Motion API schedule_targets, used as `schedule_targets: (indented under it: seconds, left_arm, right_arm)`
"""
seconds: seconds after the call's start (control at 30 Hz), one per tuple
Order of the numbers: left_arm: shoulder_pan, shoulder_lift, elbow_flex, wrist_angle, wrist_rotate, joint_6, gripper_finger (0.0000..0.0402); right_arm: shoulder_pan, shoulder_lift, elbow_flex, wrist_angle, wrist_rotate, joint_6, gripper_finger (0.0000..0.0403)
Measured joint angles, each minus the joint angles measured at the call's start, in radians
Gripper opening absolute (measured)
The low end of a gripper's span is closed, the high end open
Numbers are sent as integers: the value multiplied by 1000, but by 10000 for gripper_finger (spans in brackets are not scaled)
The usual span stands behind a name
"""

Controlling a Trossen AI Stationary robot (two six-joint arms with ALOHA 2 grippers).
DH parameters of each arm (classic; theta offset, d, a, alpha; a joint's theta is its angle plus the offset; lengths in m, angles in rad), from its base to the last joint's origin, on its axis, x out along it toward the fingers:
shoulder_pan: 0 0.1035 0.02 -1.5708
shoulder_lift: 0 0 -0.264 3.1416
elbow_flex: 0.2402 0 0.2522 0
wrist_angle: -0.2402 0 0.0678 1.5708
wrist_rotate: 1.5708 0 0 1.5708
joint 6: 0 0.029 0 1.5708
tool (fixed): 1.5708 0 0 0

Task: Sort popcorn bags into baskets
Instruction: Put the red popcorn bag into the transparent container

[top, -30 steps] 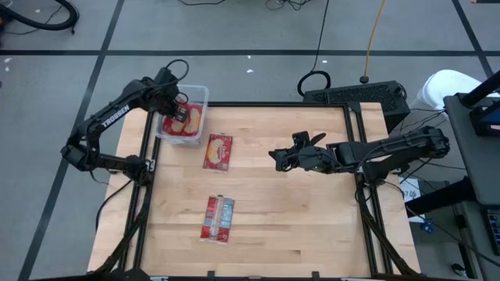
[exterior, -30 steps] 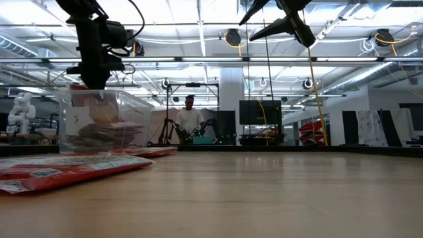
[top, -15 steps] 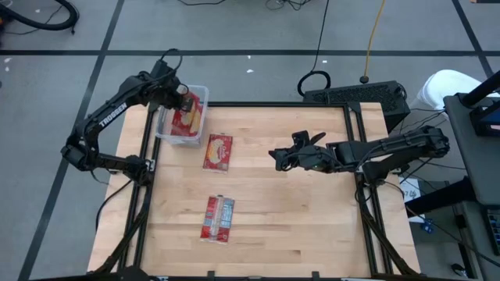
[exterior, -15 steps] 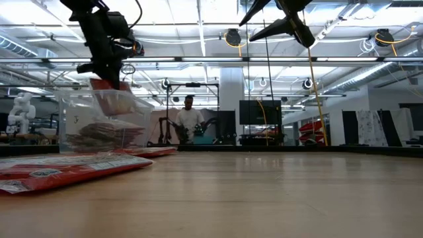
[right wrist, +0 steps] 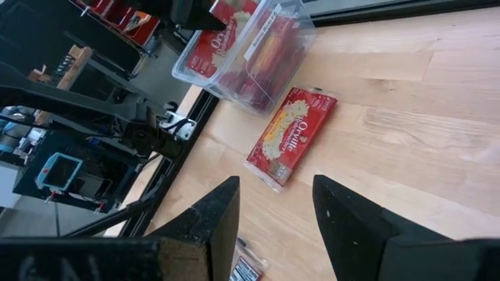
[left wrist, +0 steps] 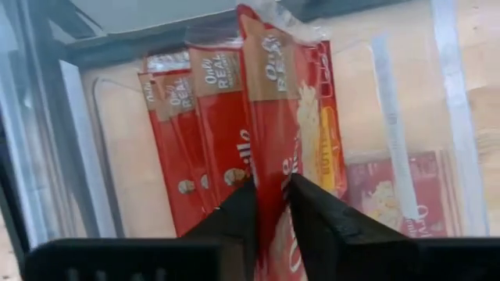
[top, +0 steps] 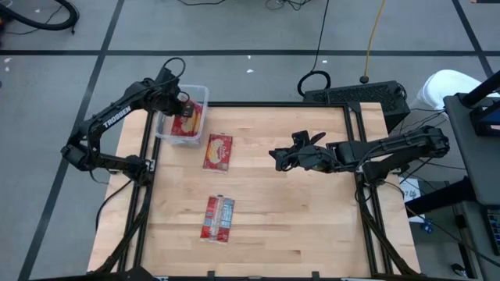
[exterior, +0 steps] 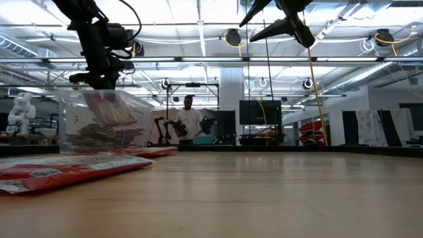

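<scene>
Left gripper [left wrist: 269, 211] fingers just loosening on a popcorn bag [left wrist: 293, 125] lowered into the basket [top: 197, 95] — drop nearly done; right gripper [right wrist: 273, 207] spread, idle.

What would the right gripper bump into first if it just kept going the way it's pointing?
Probably the popcorn bag lying on the table beside the clear basket. The open right gripper aims toward it, though depth is hard to judge.

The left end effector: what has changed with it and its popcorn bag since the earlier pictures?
The left end effector rose slightly, then came back down over the clear basket, lowering its popcorn bag among those already inside; its fingers have begun to loosen. The right end effector and both bags on the table stayed put.
</scene>
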Motion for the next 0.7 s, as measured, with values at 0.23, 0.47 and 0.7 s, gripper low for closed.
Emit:
schedule_targets:
  seconds: [0.23, 0.47, 0.7]
  left_arm:
    - [0, -1, 0, -15, -26, 14, 145]
    - [0, -2, 14, -18, 15, 52, 199]
    - [-23, -60, 35, -99, 223, 50, 189]
  right_arm:
    - [0, 0, 0, -1, -1, -4, 154]
    - [0, 0, 0, -2, -2, -4, 155]
    - [0, 0, 0, -1, -5, 2, 155]
